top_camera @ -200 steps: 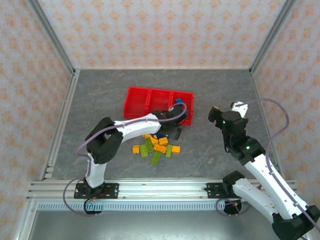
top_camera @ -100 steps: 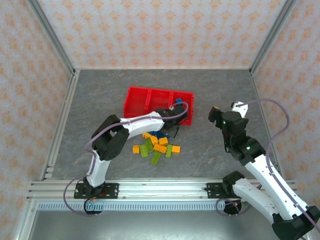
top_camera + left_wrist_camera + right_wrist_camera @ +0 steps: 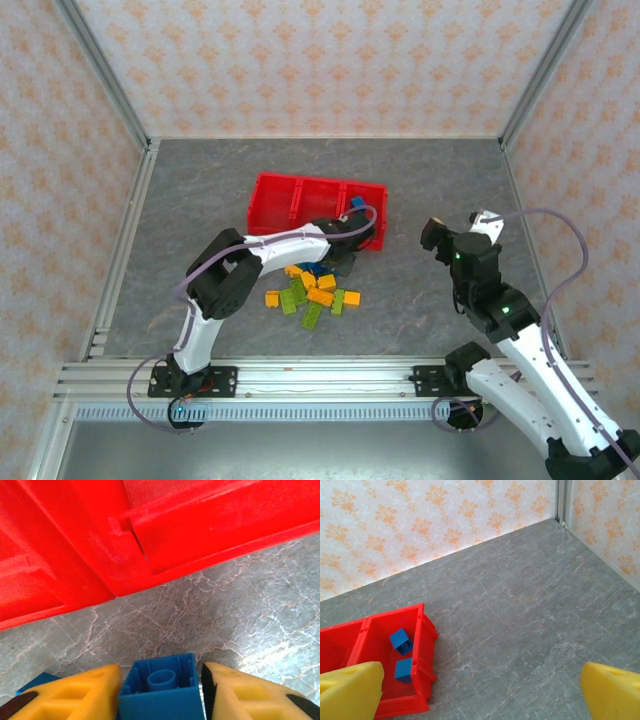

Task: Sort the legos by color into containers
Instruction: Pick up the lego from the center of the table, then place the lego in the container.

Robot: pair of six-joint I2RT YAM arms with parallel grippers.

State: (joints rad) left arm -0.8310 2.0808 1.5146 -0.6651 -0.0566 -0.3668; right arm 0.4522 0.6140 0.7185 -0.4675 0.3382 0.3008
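My left gripper (image 3: 161,687) is shut on a blue lego (image 3: 162,692), whose hollow underside faces the camera. It is low over the floor, just in front of the red tray's outer wall (image 3: 150,540). From above, the left gripper (image 3: 343,257) sits between the tray (image 3: 268,182) and the lego pile (image 3: 312,292) of orange-yellow, lime green and blue bricks. Two blue legos (image 3: 400,641) lie in the tray's right compartment (image 3: 427,645). My right gripper (image 3: 458,225) hangs open over bare floor, right of the tray, with nothing between its fingers (image 3: 350,690).
Patterned walls with metal corner posts (image 3: 535,70) enclose the grey floor. The floor is open to the right of the tray (image 3: 530,630) and to the left of the pile (image 3: 190,200). The arm bases stand on a rail (image 3: 320,378) at the near edge.
The left gripper has come down slightly. The right arm has drifted a little to the right and nearer, still open.
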